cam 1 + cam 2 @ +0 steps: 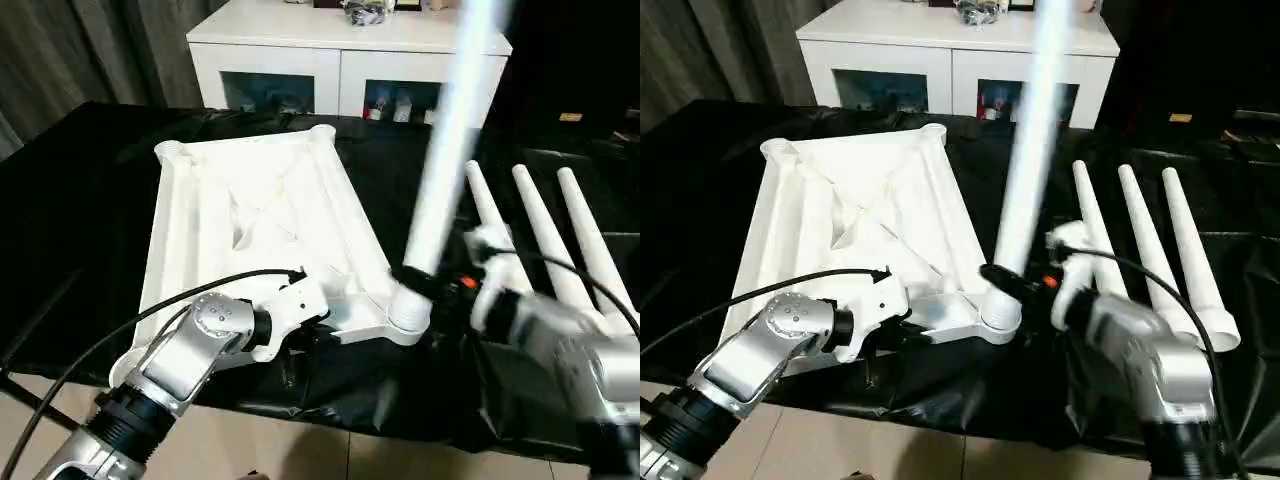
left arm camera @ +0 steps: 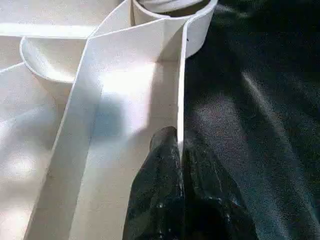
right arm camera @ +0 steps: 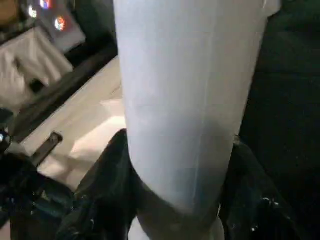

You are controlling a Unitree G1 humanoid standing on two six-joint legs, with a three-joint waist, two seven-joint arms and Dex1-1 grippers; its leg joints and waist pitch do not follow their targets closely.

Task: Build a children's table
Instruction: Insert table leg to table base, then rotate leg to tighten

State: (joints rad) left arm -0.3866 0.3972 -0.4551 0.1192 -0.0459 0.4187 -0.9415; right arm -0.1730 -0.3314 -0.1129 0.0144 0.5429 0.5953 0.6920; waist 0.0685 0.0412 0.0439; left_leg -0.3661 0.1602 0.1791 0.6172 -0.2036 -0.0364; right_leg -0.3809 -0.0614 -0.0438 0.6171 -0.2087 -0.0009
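Note:
The white tabletop [image 1: 250, 200] lies upside down on the black cloth, ribbed underside up. One white tube leg [image 1: 445, 150] stands nearly upright in the near right corner socket [image 1: 408, 312]. My right gripper [image 1: 432, 282] is shut on this leg just above the socket, one black finger [image 3: 107, 170] on each side of the tube [image 3: 185, 100]. My left gripper [image 2: 175, 137] is shut on the thin rim wall [image 2: 181, 90] of the tabletop's near edge, to the left of that socket. Three more legs [image 1: 545, 240] lie side by side on the cloth to the right.
A white cabinet with glass doors [image 1: 340, 50] stands behind the work surface. Black cloth [image 1: 80, 200] covers the surface around the tabletop, and its front edge meets pale floor [image 1: 260, 440]. A black cable [image 1: 150, 310] loops over my left forearm.

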